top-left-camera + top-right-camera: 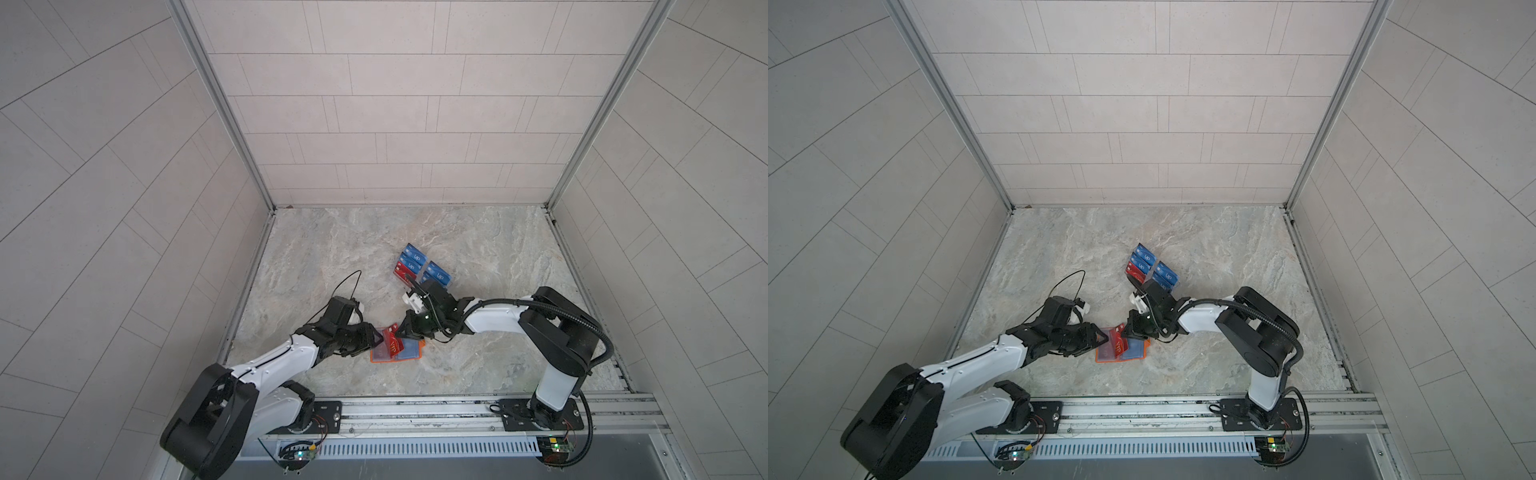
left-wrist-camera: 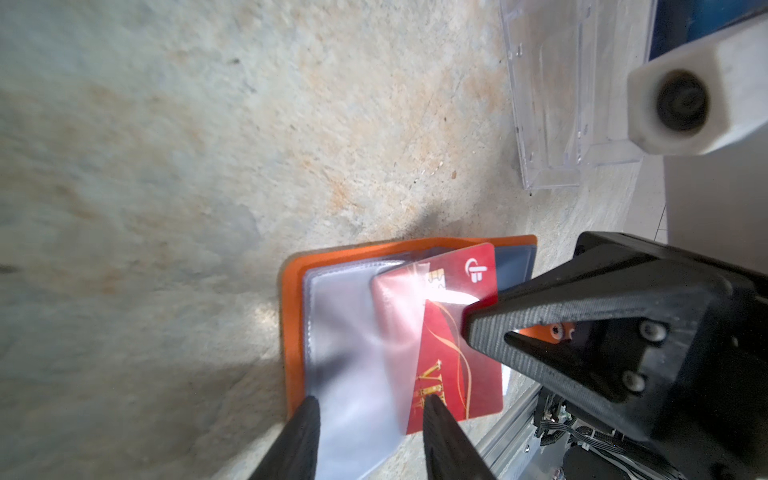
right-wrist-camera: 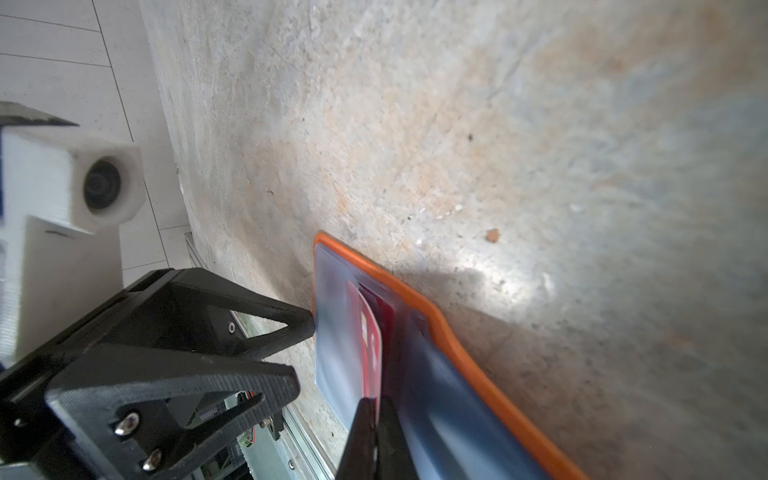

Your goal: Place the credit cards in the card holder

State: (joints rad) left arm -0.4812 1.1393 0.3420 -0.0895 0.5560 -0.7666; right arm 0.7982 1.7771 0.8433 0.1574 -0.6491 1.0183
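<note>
Right tool [image 3: 376, 401] pinches red card [image 3: 372, 353], half hidden in card holder [image 3: 457, 345]; left tool [image 2: 371, 399] open.

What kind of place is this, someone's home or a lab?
Most likely a robot test cell in a lab, not a home: a marble-look tabletop boxed in by panel walls on aluminium posts, with a left arm and right arm bolted to a front rail.

Robot lab cell: I sit bolted to aluminium rail [image 1: 415, 411], tiled panel walls [image 1: 374, 104] around, marble-look counter [image 1: 332, 249].
</note>
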